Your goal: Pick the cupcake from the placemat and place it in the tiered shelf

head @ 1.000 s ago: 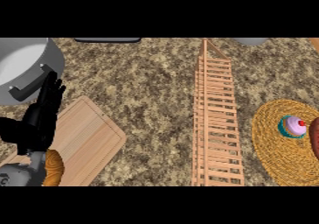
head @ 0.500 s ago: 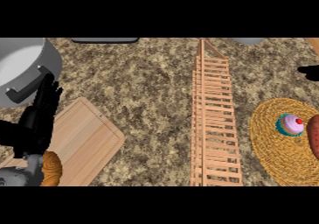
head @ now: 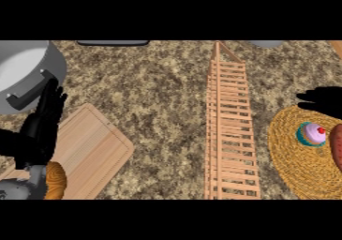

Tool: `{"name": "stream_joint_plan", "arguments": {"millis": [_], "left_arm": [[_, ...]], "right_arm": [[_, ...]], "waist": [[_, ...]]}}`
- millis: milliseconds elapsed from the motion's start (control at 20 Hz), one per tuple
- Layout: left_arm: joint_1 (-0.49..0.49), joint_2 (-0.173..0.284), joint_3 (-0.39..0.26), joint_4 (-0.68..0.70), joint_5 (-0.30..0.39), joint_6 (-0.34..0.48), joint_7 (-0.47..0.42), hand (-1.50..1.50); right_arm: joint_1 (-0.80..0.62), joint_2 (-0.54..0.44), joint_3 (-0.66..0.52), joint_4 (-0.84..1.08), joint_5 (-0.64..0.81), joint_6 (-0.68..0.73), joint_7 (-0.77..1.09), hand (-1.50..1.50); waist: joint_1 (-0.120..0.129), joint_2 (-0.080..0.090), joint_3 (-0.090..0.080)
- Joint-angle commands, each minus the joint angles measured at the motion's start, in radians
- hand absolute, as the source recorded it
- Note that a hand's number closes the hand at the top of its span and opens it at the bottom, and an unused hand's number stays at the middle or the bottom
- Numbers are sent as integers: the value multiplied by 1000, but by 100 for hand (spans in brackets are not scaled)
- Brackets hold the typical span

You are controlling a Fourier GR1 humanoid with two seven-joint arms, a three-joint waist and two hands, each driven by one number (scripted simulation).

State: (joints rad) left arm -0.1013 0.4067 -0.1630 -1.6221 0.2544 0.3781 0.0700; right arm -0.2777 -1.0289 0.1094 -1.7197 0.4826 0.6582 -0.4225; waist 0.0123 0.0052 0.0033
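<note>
The cupcake (head: 312,133), pink frosting in a teal wrapper with a red dot on top, sits on the round woven yellow placemat (head: 298,154) at the right edge. My right hand (head: 325,99) shows only as black fingers entering from the right edge, just above the cupcake and apart from it. The tall wooden tiered shelf (head: 230,126) runs down the middle of the counter, left of the placemat. My left hand (head: 40,126) rests at the left with its fingers straight, pointing up, holding nothing.
A reddish sausage-like item (head: 338,147) lies on the placemat beside the cupcake. A wooden cutting board (head: 90,152) lies at lower left with a brown bread roll (head: 55,180) on its near end. A grey pot (head: 21,70) stands at upper left.
My right hand has come into view from the right edge and moved down and left toward the placemat. The left hand has barely moved. The cupcake stays put.
</note>
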Motion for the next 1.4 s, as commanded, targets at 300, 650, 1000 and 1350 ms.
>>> {"name": "stream_joint_plan", "arguments": {"millis": [300,650,1000,1350], "left_arm": [[26,-16,37,-85,-39,-13,63,0],[0,-37,74,-49,-63,-59,75,0],[8,-78,98,-28,-108,-75,49,0],[-37,-135,91,36,-153,-90,32,0]], "right_arm": [[-1,81,67,285,298,-209,-229,-150],[-76,136,58,492,394,-275,-357,-150],[-104,208,44,641,485,-368,-424,-150],[-156,245,30,681,511,-335,-470,-150]], "waist": [[-2,-4,-3],[-2,-4,-3],[-4,-4,-3],[-8,-3,-3]]}}
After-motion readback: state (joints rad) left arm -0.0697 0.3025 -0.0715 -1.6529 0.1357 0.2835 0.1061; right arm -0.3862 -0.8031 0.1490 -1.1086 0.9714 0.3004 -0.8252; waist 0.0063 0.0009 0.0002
